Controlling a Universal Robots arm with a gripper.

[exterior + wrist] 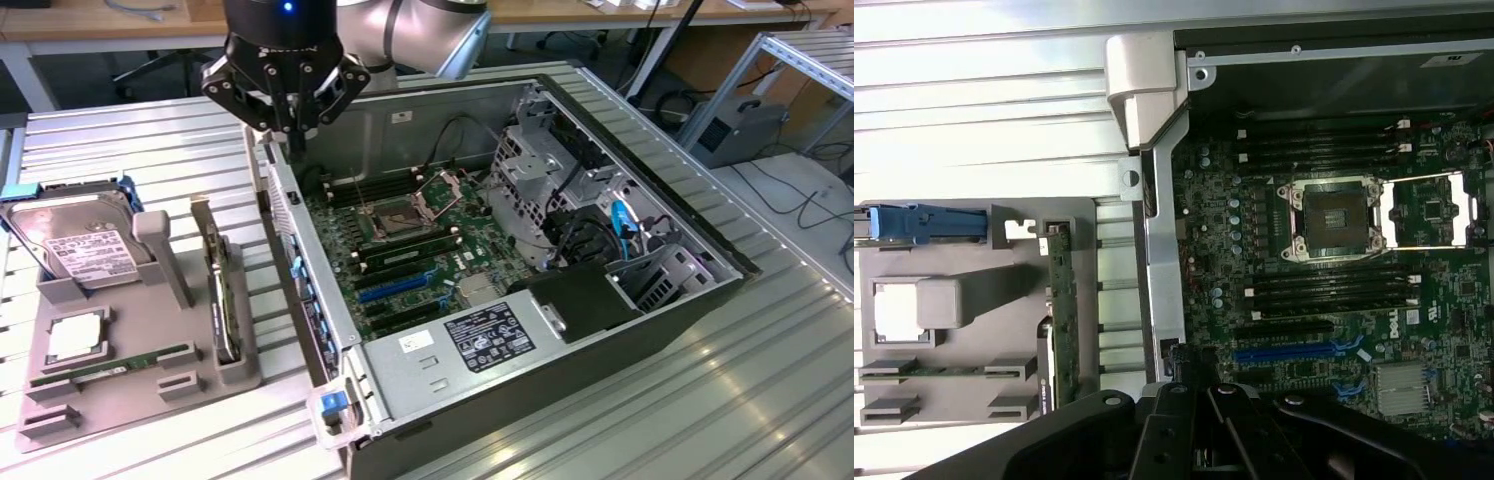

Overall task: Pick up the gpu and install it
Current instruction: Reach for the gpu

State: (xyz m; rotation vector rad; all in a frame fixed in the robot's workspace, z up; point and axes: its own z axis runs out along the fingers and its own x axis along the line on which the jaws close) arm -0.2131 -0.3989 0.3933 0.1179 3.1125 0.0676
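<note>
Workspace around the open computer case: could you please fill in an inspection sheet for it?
Surface: ribbed metal table carrying a grey holder and the computer case.
Job's things: gpu stands on edge in the holder, not yet picked up; case open, motherboard exposed.
Clutter: hard drive and memory stick in the same holder.
Grippers: gripper shut, holding nothing, above the case wall nearest the holder.
Cables: blue cable inside the case; floor cables at the exterior view's right.
Surroundings: desks; a tower computer on the floor.
</note>
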